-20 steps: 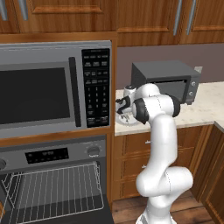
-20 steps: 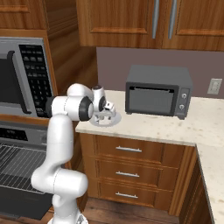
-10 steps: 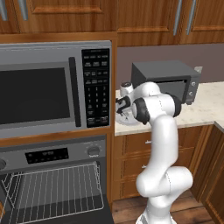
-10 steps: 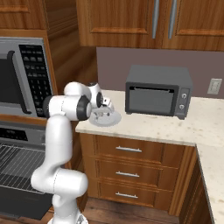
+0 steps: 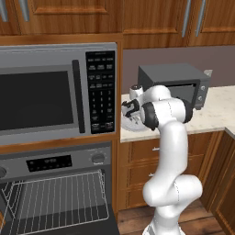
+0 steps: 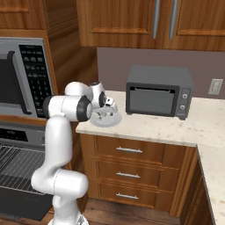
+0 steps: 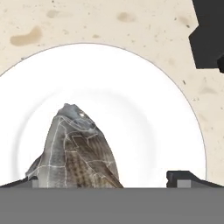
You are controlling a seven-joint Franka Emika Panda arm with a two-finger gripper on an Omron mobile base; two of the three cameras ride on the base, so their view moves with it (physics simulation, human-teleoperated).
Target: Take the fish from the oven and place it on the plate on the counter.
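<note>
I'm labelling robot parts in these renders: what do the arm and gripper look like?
The arm is glossy white, built of rounded tubular segments with dark grey bands at the joints. The gripper is dark with white parts on a white wrist; its two fingertips are small, blocky and black. No cables or markings are visible.

Plate (image 7: 144,109) smooth glossy white; fish (image 7: 74,153) scaly grey-brown; counter (image 7: 109,22) speckled beige stone; drawers (image 6: 132,169) wood.
</note>
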